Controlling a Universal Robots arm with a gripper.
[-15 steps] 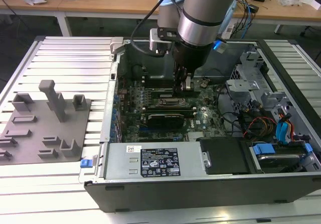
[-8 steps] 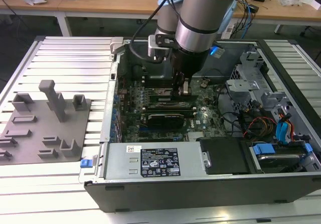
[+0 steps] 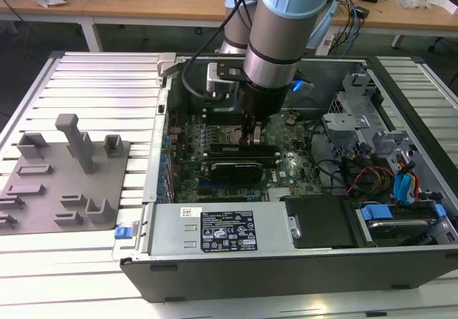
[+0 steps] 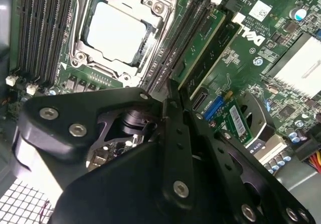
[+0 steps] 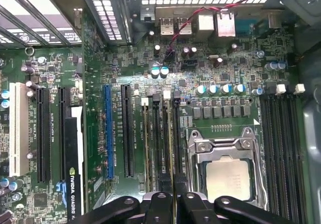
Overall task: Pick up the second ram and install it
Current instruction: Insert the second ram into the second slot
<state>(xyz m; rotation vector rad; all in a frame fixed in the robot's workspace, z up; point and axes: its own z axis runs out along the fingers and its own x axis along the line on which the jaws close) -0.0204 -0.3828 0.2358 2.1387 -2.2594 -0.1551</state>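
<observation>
Gripper (image 5: 174, 204) over memory slots (image 5: 163, 138), second ram (image 4: 203, 45) perhaps seated beside

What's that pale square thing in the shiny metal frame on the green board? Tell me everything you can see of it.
It is the processor sitting in its socket: a flat, square, dull silver metal plate, bare on top with no cooler over it. A shiny steel frame with screws at its corners clamps its edges. It lies flat on the green motherboard, with long black memory slots running along both sides. Nothing rests on it.
</observation>
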